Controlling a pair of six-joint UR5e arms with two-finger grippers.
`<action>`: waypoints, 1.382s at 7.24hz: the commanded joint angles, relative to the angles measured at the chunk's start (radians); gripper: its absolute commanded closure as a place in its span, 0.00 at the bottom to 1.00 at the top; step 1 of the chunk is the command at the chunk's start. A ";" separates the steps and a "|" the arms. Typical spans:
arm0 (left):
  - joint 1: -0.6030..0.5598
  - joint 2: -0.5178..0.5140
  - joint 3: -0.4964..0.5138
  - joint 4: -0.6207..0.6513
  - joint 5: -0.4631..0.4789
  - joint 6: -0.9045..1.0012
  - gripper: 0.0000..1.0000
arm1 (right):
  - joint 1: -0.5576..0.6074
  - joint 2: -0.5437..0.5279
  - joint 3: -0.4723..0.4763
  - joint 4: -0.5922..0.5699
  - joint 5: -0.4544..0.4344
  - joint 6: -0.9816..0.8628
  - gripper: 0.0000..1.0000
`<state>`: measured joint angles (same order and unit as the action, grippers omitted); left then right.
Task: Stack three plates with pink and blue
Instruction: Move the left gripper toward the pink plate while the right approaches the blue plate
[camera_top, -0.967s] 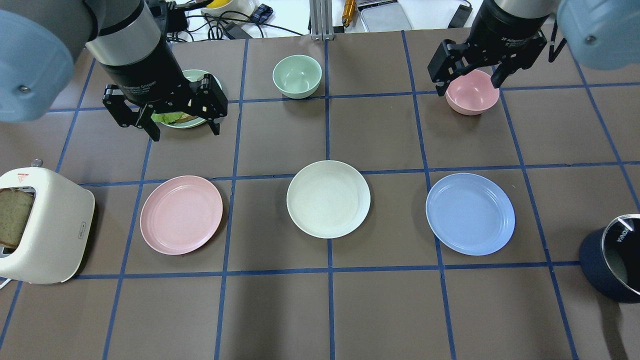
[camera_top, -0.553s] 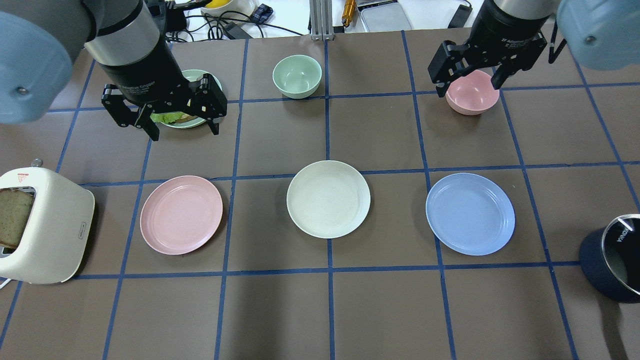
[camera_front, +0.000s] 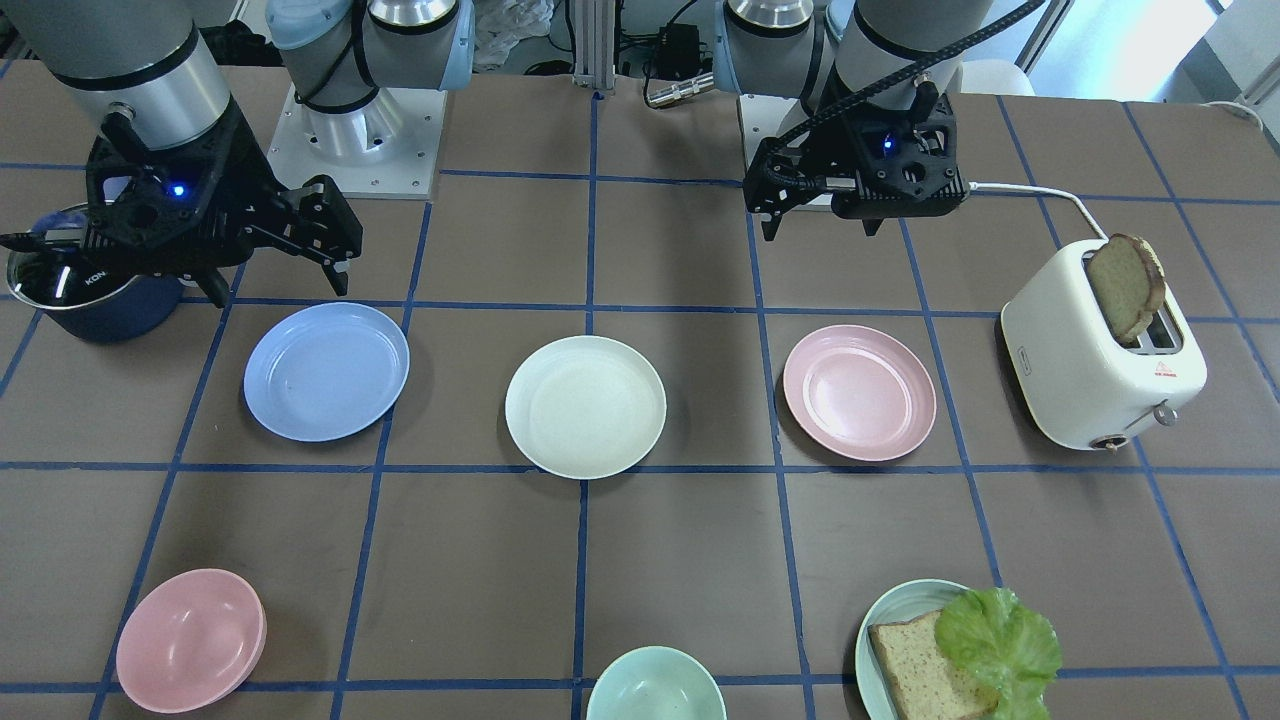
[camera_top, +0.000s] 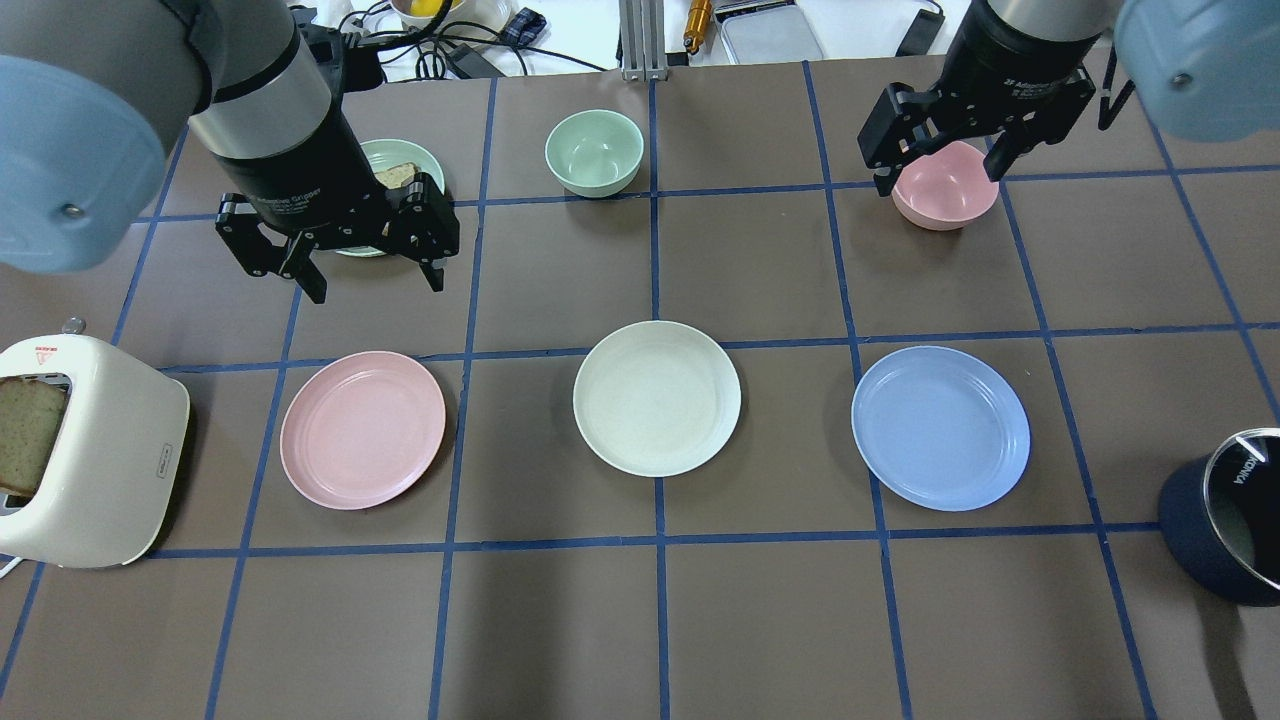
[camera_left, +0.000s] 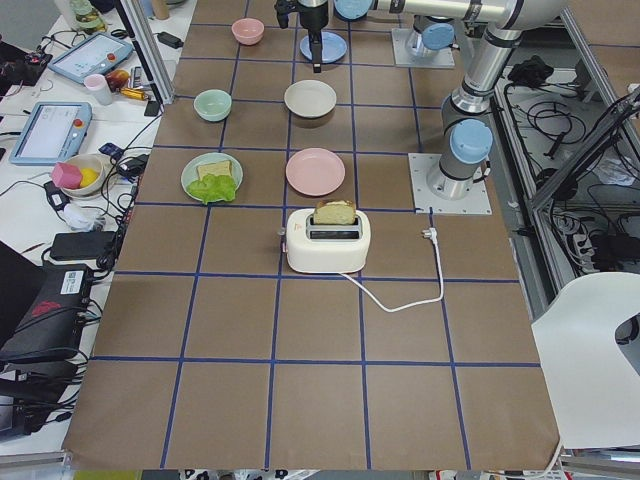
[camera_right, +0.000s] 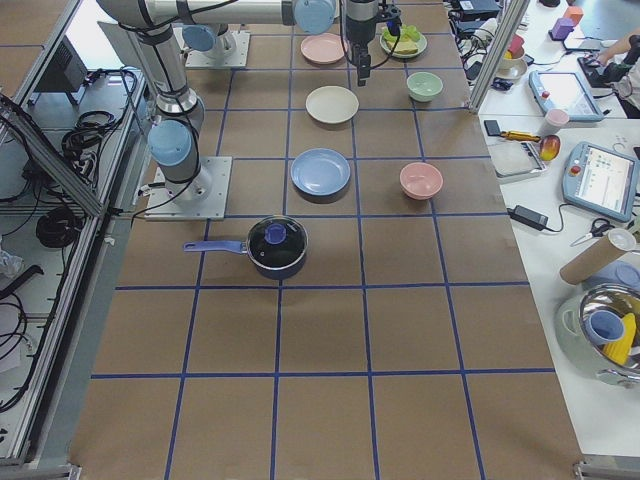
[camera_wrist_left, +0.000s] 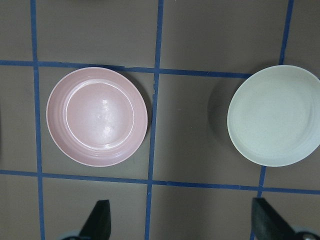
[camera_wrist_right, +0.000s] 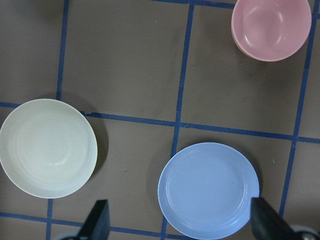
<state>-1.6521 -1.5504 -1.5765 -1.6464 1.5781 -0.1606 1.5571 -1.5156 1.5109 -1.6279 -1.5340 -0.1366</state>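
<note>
Seen from overhead, the pink plate (camera_top: 362, 430) lies at nine o'clock and the blue plate (camera_top: 940, 428) at three o'clock of the white plate (camera_top: 657, 398), all apart, while the left gripper (camera_top: 377, 290) and right gripper (camera_top: 938, 178) hang spread wide, grasping nothing.

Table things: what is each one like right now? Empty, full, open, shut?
pink plate: empty, unstacked
cream plate: empty, unstacked
blue plate: empty, unstacked
left gripper: open, holding nothing
right gripper: open, holding nothing
toaster: bread slice sticking up out of it
teal plate: holds bread and lettuce
pink bowl: empty, upright
green bowl: empty, upright
pot: lid on
</note>
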 joint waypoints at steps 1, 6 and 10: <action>0.000 -0.005 -0.022 0.074 0.005 -0.005 0.00 | -0.003 0.002 0.005 -0.001 0.000 0.000 0.00; 0.003 -0.030 -0.204 0.307 0.005 0.013 0.00 | -0.118 0.064 0.130 -0.129 -0.012 -0.014 0.00; 0.009 -0.118 -0.345 0.523 0.040 0.030 0.24 | -0.317 0.080 0.395 -0.408 0.005 -0.209 0.00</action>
<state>-1.6451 -1.6418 -1.8850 -1.1706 1.5943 -0.1364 1.3032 -1.4386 1.8189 -1.9172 -1.5347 -0.2635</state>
